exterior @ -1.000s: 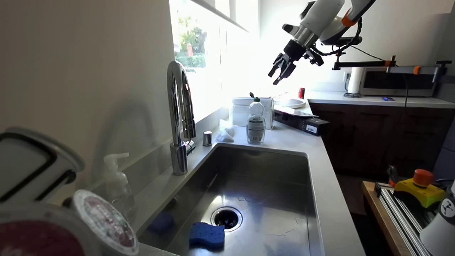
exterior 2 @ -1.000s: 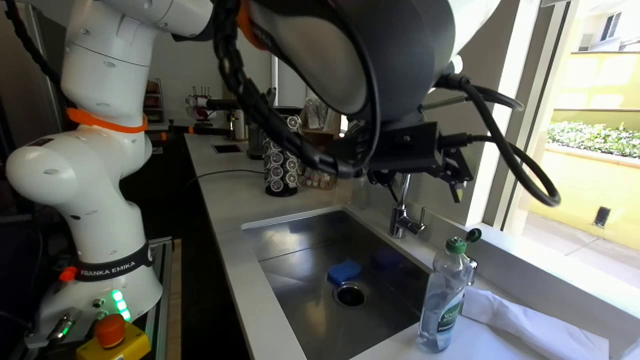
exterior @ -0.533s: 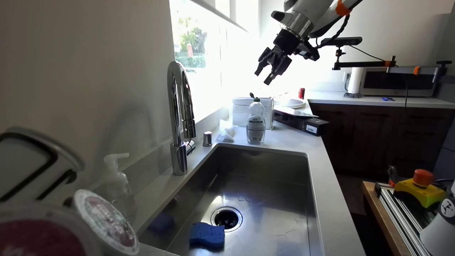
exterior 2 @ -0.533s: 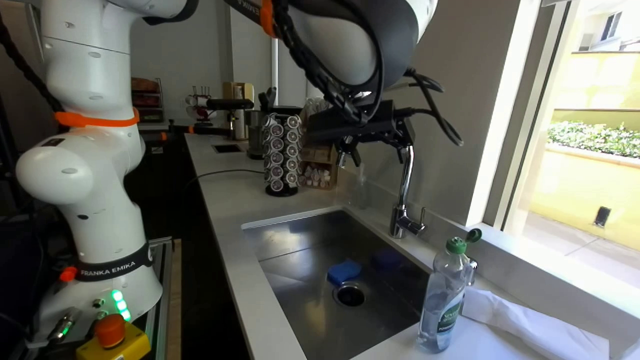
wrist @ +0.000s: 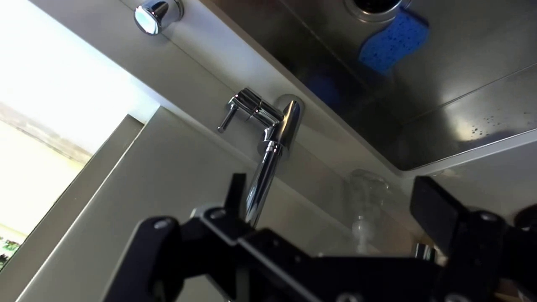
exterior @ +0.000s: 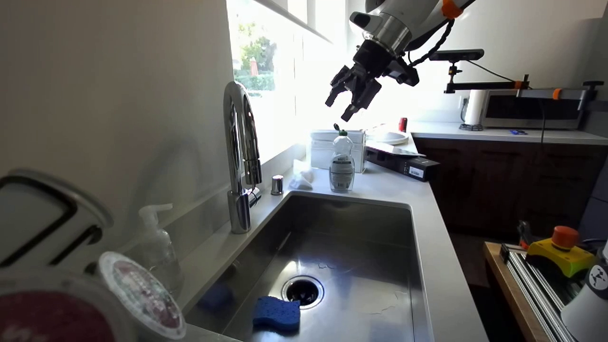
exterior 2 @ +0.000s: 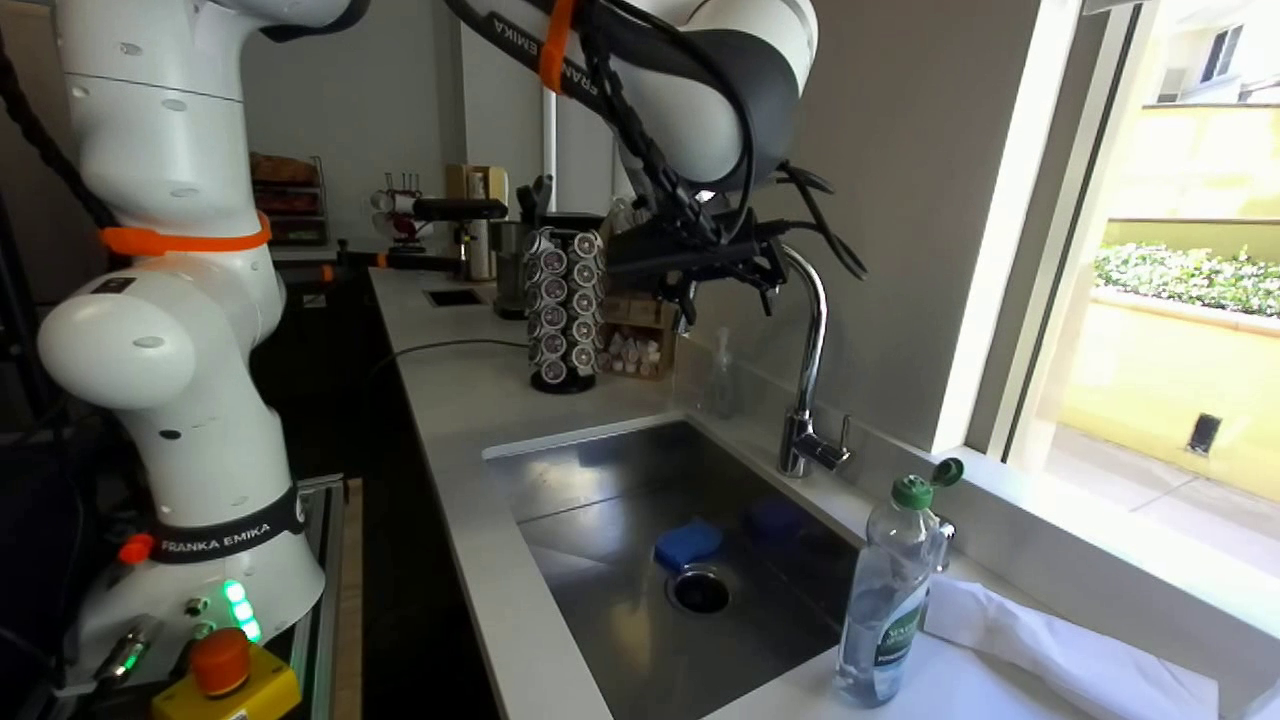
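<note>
My gripper (exterior: pixel 338 109) hangs high in the air, jaws wide apart and nothing between them. In the wrist view, the chrome faucet (wrist: pixel 262 180) runs up behind one of its fingers (wrist: pixel 235 191); whether they touch cannot be told there. In an exterior view the gripper is well apart from that faucet (exterior: pixel 235 156). Below it in that picture stands a clear dish soap bottle (exterior: pixel 342 166) with its green cap flipped up. A blue sponge (exterior 2: pixel 688 544) lies beside the drain in the steel sink (exterior 2: pixel 600 620). Far behind the jaws shows a clear pump dispenser (wrist: pixel 361 209).
A coffee pod rack (exterior 2: pixel 565 310) stands on the counter past the sink. White cloth or paper (exterior 2: pixel 1070 640) lies near the soap bottle. A black box (exterior: pixel 401 164) and a white container (exterior: pixel 323 147) sit farther along. The window (exterior: pixel 266 71) borders the counter.
The gripper has travelled left in both exterior views, away from the camera in the view with the robot base, and towards the faucet there. Its jaws stay wide. Sponge and bottle have not moved.
</note>
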Robot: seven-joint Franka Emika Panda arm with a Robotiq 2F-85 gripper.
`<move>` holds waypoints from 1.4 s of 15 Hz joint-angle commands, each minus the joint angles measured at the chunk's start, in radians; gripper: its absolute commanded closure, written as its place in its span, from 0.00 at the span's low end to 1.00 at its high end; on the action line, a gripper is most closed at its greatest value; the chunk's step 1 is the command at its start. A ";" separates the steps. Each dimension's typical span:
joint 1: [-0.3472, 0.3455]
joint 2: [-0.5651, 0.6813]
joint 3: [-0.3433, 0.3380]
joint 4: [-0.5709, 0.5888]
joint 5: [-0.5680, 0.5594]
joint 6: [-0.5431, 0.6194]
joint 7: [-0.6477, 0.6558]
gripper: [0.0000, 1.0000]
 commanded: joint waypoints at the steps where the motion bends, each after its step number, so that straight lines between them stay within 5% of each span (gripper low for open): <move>1: -0.034 0.000 0.028 0.000 0.001 -0.001 -0.004 0.00; 13: -0.008 -0.159 0.164 -0.170 -0.004 -0.124 0.478 0.00; 21: 0.009 -0.229 0.265 -0.246 -0.005 -0.162 0.665 0.00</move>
